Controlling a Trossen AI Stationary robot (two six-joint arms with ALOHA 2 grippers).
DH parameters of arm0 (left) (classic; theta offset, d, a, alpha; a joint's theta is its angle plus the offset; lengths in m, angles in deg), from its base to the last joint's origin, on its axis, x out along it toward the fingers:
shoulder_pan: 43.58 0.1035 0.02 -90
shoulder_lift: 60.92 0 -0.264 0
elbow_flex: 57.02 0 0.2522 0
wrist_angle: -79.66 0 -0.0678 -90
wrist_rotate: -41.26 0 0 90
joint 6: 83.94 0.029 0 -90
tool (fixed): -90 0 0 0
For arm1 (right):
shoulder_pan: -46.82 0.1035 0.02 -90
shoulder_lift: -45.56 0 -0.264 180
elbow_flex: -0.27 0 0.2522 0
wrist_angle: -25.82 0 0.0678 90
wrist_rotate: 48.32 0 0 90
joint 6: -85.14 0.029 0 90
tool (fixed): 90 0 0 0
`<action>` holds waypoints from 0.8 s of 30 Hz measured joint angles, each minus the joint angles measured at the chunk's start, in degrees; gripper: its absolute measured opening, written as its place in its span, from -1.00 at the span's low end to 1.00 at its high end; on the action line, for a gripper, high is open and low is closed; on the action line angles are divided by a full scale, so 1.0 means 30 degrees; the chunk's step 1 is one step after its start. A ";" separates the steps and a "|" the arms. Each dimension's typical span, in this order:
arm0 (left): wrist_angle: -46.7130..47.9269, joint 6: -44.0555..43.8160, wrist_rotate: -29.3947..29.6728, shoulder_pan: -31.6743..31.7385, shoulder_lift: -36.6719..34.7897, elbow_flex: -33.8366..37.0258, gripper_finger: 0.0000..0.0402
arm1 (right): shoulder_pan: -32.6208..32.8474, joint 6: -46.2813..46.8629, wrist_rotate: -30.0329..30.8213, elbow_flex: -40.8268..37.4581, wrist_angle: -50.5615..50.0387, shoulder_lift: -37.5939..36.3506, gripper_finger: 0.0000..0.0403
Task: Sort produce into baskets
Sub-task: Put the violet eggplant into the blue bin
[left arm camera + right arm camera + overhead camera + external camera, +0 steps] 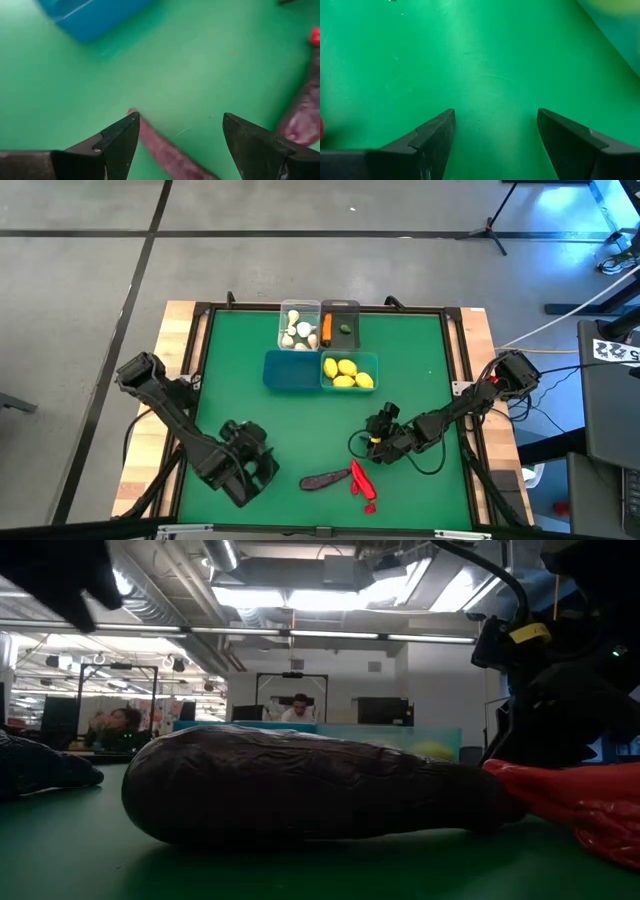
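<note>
The left jaws (262, 472) are partly open and hold nothing, and they hang low over the green bench (240, 350), near its front edge. The eggplant (324, 479) lies flat on the bench just beside them, on the side toward the middle of the bench. Its long body runs almost side to side along the front edge, so its near tip points at the left jaws. The left arm looks like the nearer one, so the next grab may be its job, and the jaws would do best to close across the thin way of the eggplant, not along it. The right jaws (374, 448) are open too and empty, a little farther back from the front edge, near the red chili peppers (360, 481) that lie touching the other end of the eggplant. The four baskets sit together at the back of the bench: the clear basket (300, 326) has white garlic, the dark grey basket (341, 326) has an orange carrot and a small green piece, one teal basket (349, 372) has yellow lemons, and the other teal basket (291, 371) looks empty. The high view shows all of this layout at once. The low view shows something else: the eggplant (310, 785) rests flat with wrinkled skin, and a red pepper (585, 798) presses against its end.
</note>
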 joint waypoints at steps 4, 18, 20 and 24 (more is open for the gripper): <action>0.0488 -0.1934 -0.0261 -0.0638 0.0317 0.0000 0.39 | 0.0000 0.0000 0.0118 0.0000 0.0039 0.0000 0.39; 0.1576 -1.1174 -0.2571 -0.0857 0.2753 0.0007 0.39 | -0.0007 0.0107 0.0186 0.0000 0.0061 -0.0006 0.39; 0.1101 -1.1915 -0.2727 -0.0855 0.2964 0.0007 0.39 | -0.0007 0.0111 0.0131 0.0000 0.0062 -0.0002 0.39; 0.0029 -1.2095 -0.2782 -0.0699 0.3478 0.0007 0.39 | -0.0007 0.0007 0.0119 0.0000 0.0057 -0.0005 0.39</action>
